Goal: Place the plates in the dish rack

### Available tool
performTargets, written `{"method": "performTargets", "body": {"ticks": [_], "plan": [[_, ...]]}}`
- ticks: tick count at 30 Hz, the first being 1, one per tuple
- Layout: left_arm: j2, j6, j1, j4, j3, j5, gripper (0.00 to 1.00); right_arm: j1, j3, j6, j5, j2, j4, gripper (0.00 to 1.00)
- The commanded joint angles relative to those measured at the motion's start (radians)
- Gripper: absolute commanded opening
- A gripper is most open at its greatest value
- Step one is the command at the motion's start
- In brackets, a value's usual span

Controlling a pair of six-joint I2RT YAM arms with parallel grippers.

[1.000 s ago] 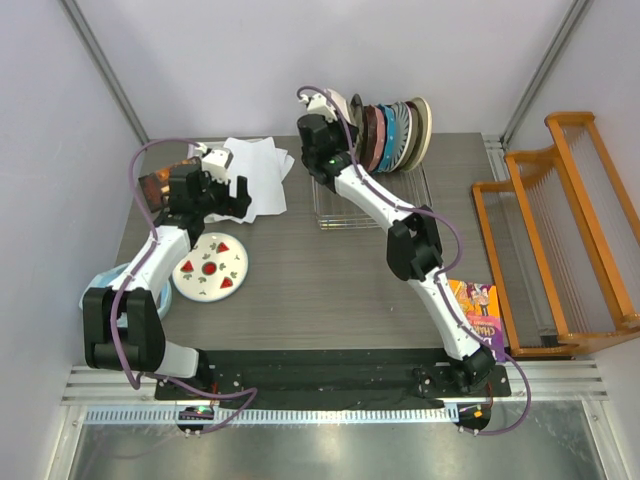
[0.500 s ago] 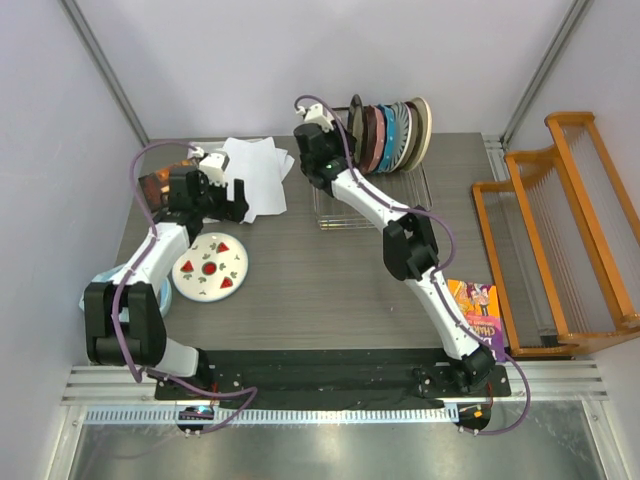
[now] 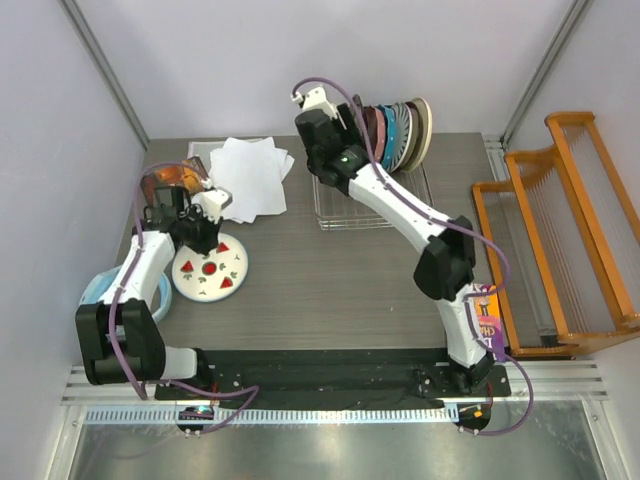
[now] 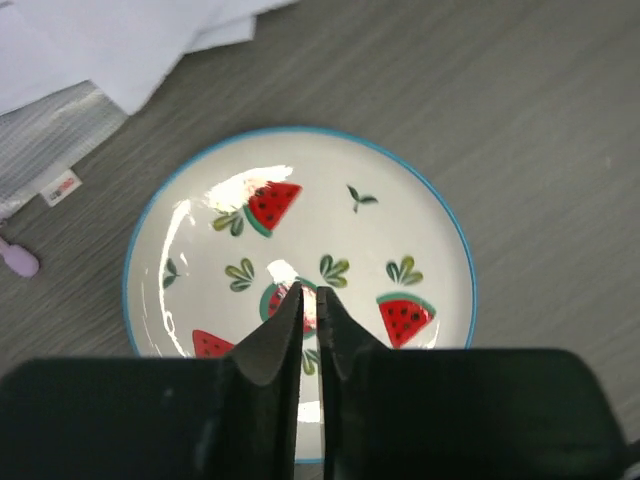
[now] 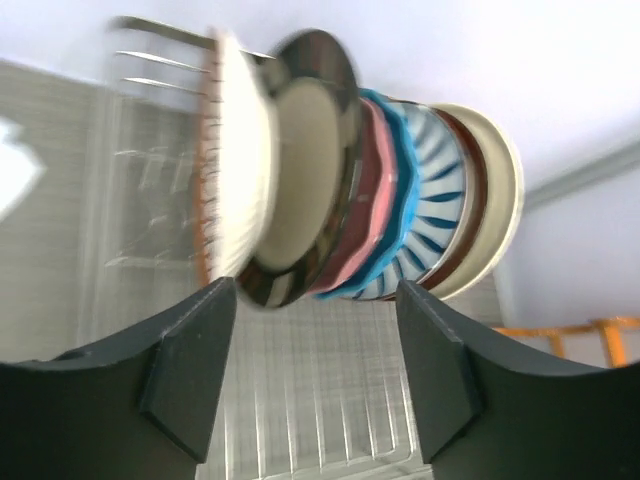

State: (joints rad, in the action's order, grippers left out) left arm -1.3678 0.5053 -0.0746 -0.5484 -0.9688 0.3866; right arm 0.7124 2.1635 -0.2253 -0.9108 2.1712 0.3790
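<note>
the left end effector has its two dark fingers pressed together with nothing between them. it hangs over the far half of a round white plate with red watermelon slices and a thin blue rim. whether the tips touch the plate cannot be told. this plate lies flat on the left side of the grey wood-grain bench, well apart from the rectangular silver wire dish rack, which stands at the far middle of the bench. just beyond the plate lie loose white sheets of paper, with a clear plastic packet with a small label beside them.

the right end effector has its fingers spread wide apart, holding nothing, and points at a row of plates standing on edge at the far end of the dish rack. from left to right in the wrist view these are:
- a white plate with a brown petal edge
- a dark-rimmed plate with a beige centre
- a pink scalloped plate
- a bright blue plate
- a blue-and-white striped plate
- a cream plate

an orange wooden slatted rack stands off the right edge of the bench.
</note>
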Motion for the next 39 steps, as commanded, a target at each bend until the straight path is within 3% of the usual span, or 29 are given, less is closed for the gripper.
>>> {"method": "performTargets", "body": {"ticks": [1, 3, 7, 15, 18, 19, 25, 32, 39], "plan": [[0.023, 0.278, 0.001, -0.222, 0.031, 0.08, 0.0, 0.012, -0.088, 0.165, 0.333, -0.195, 0.294, 0.74], [-0.029, 0.337, 0.015, -0.24, 0.027, 0.072, 0.0, 0.012, -0.193, 0.21, 0.549, -0.241, 0.354, 0.75], [-0.166, 0.348, 0.029, -0.28, -0.034, 0.067, 0.0, 0.012, -0.346, 0.251, 0.814, -0.385, 0.376, 0.84], [-0.352, 0.378, 0.042, -0.257, -0.084, 0.097, 0.0, -0.008, -0.562, 0.326, 1.053, -0.582, 0.4, 0.88], [-0.37, 0.368, 0.071, -0.265, -0.079, 0.129, 0.0, -0.027, -0.642, 0.359, 1.069, -0.651, 0.393, 0.88], [-0.375, 0.368, 0.14, -0.275, -0.071, 0.114, 0.0, -0.031, -0.674, 0.363, 1.067, -0.663, 0.396, 0.88], [-0.369, 0.361, 0.306, -0.32, -0.07, 0.143, 0.0, -0.094, -0.772, 0.365, 1.063, -0.732, 0.393, 0.88], [-0.384, 0.256, 0.472, -0.305, -0.128, 0.176, 0.0, -0.206, -0.826, 0.356, 1.06, -0.804, 0.396, 0.88], [-0.471, 0.095, 0.749, -0.202, -0.244, 0.213, 0.0, -0.312, -0.945, 0.369, 1.101, -0.919, 0.4, 0.88]]}}
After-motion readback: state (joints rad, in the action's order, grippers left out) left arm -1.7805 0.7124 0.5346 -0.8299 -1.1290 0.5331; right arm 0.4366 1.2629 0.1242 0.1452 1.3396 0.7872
